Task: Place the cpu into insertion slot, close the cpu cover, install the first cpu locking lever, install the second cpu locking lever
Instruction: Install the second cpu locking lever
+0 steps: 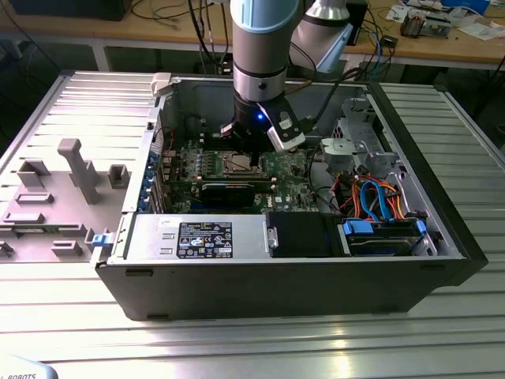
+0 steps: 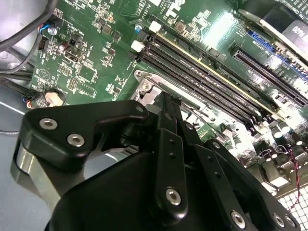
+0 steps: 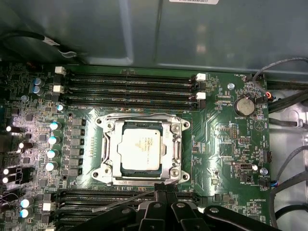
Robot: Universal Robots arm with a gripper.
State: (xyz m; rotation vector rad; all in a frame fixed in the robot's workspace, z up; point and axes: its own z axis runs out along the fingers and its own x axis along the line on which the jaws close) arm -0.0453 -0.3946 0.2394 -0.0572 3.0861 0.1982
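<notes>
In the first wrist view the cpu, a silvery square chip, lies in the insertion slot on the green board. The cpu cover lies flat around it as a metal frame. One thin locking lever runs along the socket's edge by the memory slots. A second thin lever slants out from the opposite edge toward my fingertips. My gripper is at that edge, its black fingers together; they do not hold the lever. In the second wrist view the gripper sits just over the socket's corner. In the exterior view the gripper hangs above the socket.
Long black memory slots flank the socket on two sides. A long black card, a power supply box and a drive cage with blue and orange cables crowd the open case. A grey fixture tray lies on the exterior view's left.
</notes>
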